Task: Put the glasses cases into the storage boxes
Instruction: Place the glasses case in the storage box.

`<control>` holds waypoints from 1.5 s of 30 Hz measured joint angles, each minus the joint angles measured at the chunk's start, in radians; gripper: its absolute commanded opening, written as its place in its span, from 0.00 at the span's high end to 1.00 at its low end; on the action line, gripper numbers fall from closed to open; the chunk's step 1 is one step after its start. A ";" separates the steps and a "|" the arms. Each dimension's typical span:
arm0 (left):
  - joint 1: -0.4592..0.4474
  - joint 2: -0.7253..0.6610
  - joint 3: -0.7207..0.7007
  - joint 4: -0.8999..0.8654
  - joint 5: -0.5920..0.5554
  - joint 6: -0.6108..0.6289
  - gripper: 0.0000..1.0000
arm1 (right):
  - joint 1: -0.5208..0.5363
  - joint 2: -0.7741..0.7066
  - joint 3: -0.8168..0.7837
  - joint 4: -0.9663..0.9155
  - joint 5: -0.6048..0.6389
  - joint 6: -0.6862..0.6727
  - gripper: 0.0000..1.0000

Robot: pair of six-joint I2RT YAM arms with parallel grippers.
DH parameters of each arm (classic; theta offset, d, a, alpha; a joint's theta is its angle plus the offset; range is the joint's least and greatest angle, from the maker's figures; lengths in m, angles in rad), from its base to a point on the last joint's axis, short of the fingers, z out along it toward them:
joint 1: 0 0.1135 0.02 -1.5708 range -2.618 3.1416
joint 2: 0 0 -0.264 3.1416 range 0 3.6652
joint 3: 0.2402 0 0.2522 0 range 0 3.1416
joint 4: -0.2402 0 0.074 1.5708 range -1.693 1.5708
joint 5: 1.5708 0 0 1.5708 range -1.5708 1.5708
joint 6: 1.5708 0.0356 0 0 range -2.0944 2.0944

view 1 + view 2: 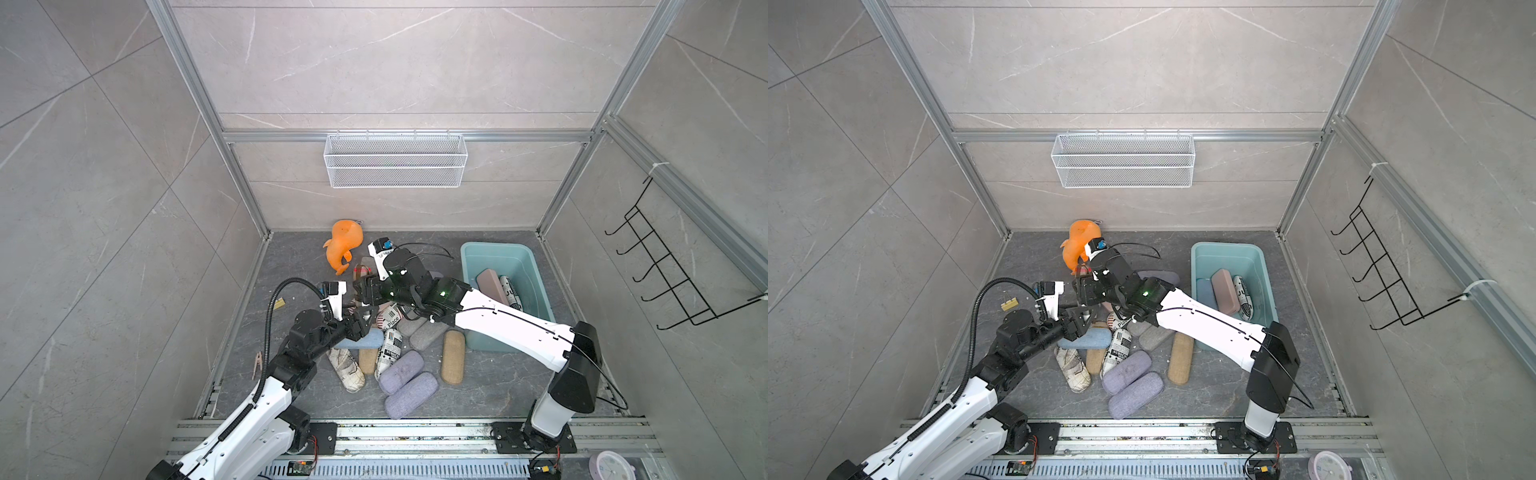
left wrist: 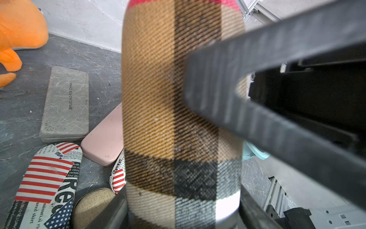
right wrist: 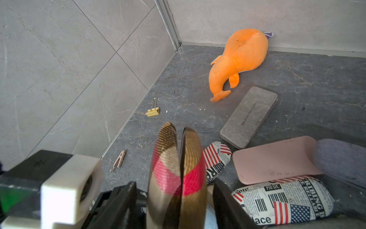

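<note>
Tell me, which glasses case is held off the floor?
The brown plaid case, held in the left gripper; the others lie on the floor or in the teal tub.

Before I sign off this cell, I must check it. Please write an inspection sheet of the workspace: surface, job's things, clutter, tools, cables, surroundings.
Surface: dark veined floor, no spills seen.
Job's things: teal tub holds at least three cases; loose cases piled on floor.
Clutter: orange plush toy, binder clip, clothes peg.
Tools: left tool shut on plaid case; right tool straddles it, grip unclear.
Cables: black conduit arcs over left arm; thin wire loops by right wrist.
Surroundings: wire basket on back wall, nothing seen inside; hook rack on side wall.
</note>
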 measured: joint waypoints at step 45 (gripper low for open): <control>0.000 -0.228 -0.084 -0.379 -0.444 -0.223 0.01 | -0.543 -0.560 -0.199 -0.435 0.298 -0.189 0.64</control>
